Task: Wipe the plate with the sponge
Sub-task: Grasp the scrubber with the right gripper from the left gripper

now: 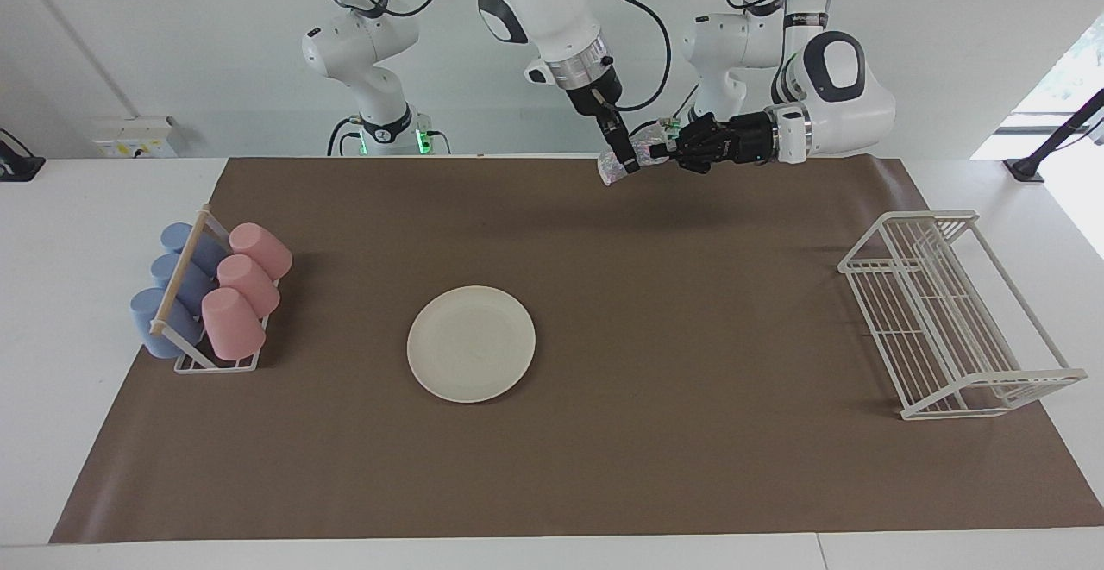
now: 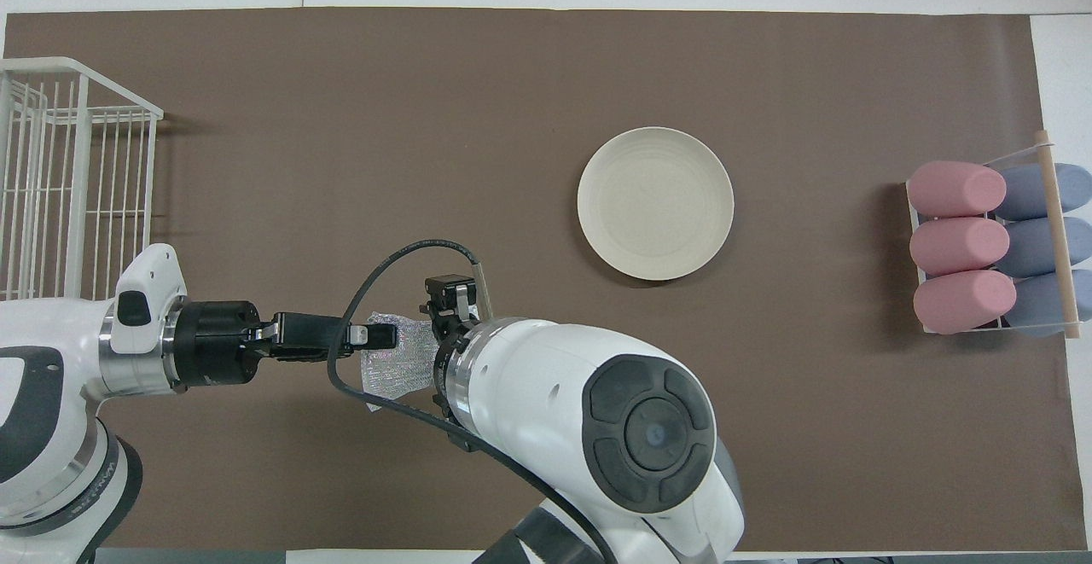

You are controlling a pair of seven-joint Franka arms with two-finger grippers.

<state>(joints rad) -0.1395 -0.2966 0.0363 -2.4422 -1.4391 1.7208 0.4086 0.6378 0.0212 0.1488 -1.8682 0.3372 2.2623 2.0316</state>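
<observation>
The cream-white plate (image 1: 471,343) lies flat on the brown mat, bare, toward the right arm's end; it also shows in the overhead view (image 2: 655,203). The silvery speckled sponge (image 1: 647,154) hangs in the air over the mat's edge nearest the robots, well away from the plate. My left gripper (image 1: 662,152) reaches in level and is shut on one end of the sponge. My right gripper (image 1: 625,165) points down and is still wide open, closing on the sponge's other end. In the overhead view the sponge (image 2: 397,368) shows under the left gripper (image 2: 386,338), and the right arm's wrist hides only part of the right gripper's fingers.
A small rack (image 1: 216,363) with three pink cups (image 1: 246,285) and three blue cups (image 1: 177,281) stands at the right arm's end. A white wire dish rack (image 1: 949,328) stands at the left arm's end. The brown mat (image 1: 690,432) covers the table.
</observation>
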